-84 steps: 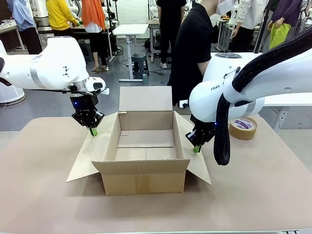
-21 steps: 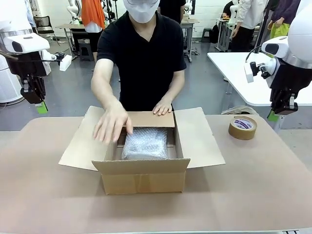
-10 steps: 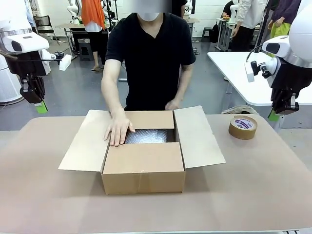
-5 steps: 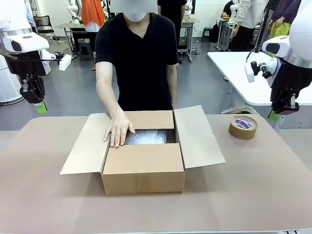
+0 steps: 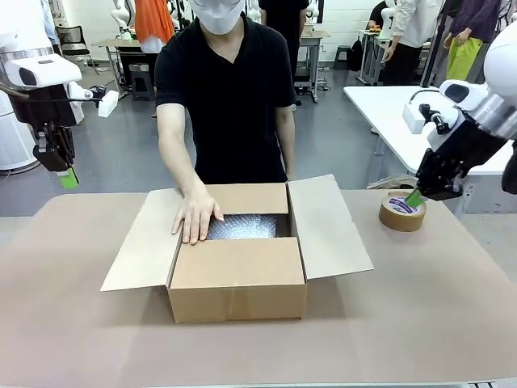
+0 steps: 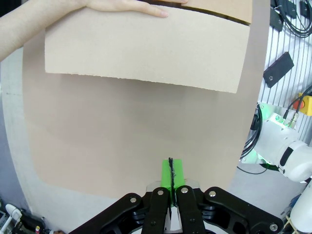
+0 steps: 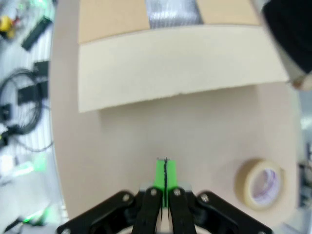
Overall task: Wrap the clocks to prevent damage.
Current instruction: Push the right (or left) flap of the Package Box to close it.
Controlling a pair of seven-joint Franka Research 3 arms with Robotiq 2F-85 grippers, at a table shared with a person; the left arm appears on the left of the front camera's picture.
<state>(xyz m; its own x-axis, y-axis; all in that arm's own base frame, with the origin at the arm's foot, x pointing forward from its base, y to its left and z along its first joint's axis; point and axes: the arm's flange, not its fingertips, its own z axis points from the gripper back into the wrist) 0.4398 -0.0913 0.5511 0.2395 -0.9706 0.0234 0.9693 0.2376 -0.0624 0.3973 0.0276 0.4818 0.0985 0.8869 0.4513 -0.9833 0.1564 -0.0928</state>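
Since half a second ago the right arm has swung down and inward. We now see the right gripper (image 5: 414,196) well above the table (image 5: 420,315), its green tip clear of the tape roll (image 5: 401,214). The left gripper (image 5: 69,178) has not shifted and hangs high off the table's left edge. The person's hand (image 5: 196,217) stays flat on the box's left side.

Front view: the cardboard box (image 5: 238,283) sits mid-table. Its near flap is folded down over the opening and its side flaps are spread out. The bubble-wrapped bundle (image 5: 242,226) shows in the uncovered strip at the back of the box, just beside the hand. It lies well apart from both grippers. Both pairs of jaws look pressed together.

Left wrist view: the left gripper (image 6: 171,171) has its green pads meeting flat with nothing between them. Bare table (image 6: 122,136) lies below them. Farther off we see a spread box flap (image 6: 146,48) with the person's hand (image 6: 131,5) at its far edge.

Right wrist view: the right gripper (image 7: 165,173) is also closed pad to pad and empty, over bare table (image 7: 126,141). The tape roll (image 7: 260,183) lies off to one side, near the fingers but clear of them. Beyond the spread flap (image 7: 180,66), a sliver of the bubble-wrapped bundle (image 7: 173,12) shows at the top edge, far from the jaws.
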